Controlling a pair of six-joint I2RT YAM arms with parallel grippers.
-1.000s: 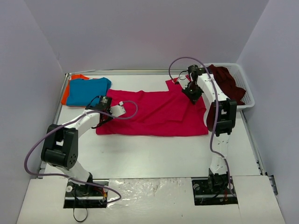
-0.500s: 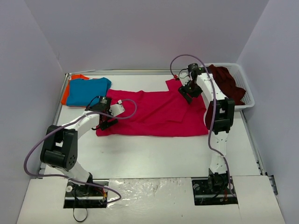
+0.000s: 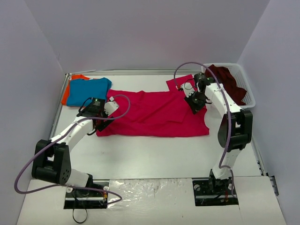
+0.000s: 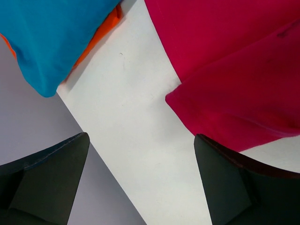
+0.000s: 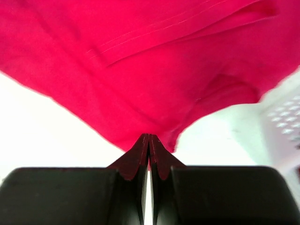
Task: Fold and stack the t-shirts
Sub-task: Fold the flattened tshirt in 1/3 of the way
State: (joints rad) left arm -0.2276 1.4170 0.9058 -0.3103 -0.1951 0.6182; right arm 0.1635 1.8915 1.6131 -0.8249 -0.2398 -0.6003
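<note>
Four t-shirts [image 3: 154,112], one basket [image 3: 250,99]

A robotics lab cell is shown: a white table [image 3: 154,154] is boxed in by plain pale walls [image 3: 140,33], a left arm [image 3: 70,133] and a right arm [image 3: 233,129] are bolted at its near edge, and purple cables [image 3: 192,63] are looped along them.

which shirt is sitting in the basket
The dark maroon t-shirt, bunched in the white mesh basket at far right; the pink shirt lies spread on the table, the blue shirt folded on the orange shirt.
</note>
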